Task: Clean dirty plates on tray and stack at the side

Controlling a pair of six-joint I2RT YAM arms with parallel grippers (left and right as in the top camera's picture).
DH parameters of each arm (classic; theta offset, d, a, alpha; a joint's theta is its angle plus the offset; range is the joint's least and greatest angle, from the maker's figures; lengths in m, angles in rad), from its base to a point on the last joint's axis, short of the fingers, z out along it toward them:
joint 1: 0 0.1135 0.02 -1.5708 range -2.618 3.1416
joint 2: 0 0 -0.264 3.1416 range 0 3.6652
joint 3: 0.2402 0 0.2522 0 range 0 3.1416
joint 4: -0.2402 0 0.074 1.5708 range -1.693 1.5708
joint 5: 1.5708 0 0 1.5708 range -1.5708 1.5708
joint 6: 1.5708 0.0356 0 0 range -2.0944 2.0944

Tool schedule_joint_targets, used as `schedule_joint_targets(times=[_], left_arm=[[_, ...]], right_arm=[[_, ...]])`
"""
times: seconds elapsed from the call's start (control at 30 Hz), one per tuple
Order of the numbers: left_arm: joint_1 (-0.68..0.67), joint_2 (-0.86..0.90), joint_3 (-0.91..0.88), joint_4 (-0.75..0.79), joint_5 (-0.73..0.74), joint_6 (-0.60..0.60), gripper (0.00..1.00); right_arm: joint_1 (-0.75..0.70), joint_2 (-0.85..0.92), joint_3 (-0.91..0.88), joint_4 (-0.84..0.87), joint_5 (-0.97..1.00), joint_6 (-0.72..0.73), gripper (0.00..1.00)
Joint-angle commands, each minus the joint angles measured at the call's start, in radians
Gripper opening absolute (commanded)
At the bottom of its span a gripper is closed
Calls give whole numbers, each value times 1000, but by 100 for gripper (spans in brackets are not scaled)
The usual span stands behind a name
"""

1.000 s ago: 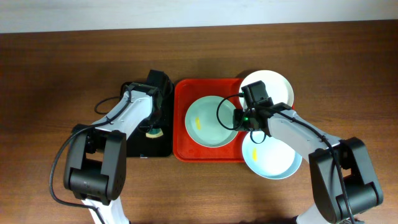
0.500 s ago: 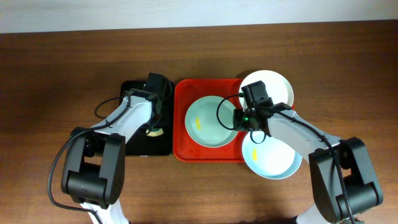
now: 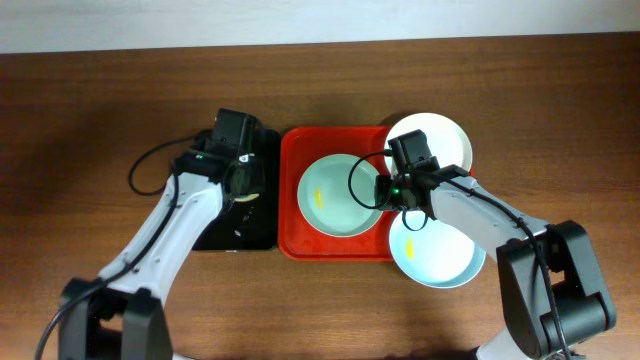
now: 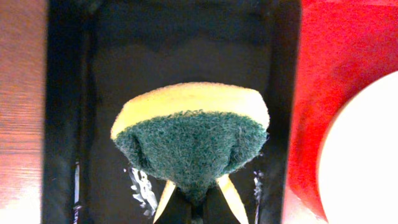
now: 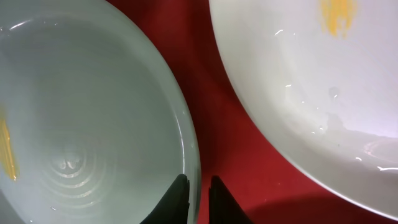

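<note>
Left wrist view: the sponge covers the tips of the left gripper, its fingers cut by the bottom edge. The black tray is cut at top and bottom; the pale green plate is cut by the right edge and washed out. Right wrist view: the right gripper, part open around that plate's rim, is cropped at the bottom; the white plate is cropped top and right. Overhead: the right arm hides part of the pale blue plate

1. Overhead: bright, even light and sharp except for the motion-blurred left arm; the brown bench darkens toward its left.
2. Left wrist: sponge crisp, black tray murky, pale green plate bleached white.
3. Right wrist: small glints on white plate; the nearest edges are soft.
</note>
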Motion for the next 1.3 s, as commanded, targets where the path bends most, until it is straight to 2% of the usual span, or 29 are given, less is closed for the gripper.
schedule_joint_targets(times=[0.0, 0.2, 0.4, 0.63, 0.77, 1.0, 1.27], left_arm=[[8, -12, -18, 6, -31, 16, 0], [6, -12, -151, 176, -97, 16, 0], [6, -12, -361, 460, -92, 16, 0], [6, -12, -520, 666, -84, 16, 0], [6, -12, -531, 674, -84, 14, 0], [6, -12, -534, 637, -81, -60, 0], [6, -15, -544, 673, -85, -60, 0]], right_arm=[[-2, 2, 19, 0, 5, 8, 14], [-2, 2, 19, 0, 5, 8, 14], [-2, 2, 19, 0, 5, 8, 14], [-2, 2, 19, 0, 5, 8, 15], [-2, 2, 19, 0, 5, 8, 15], [-2, 2, 19, 0, 5, 8, 15], [-2, 2, 19, 0, 5, 8, 15]])
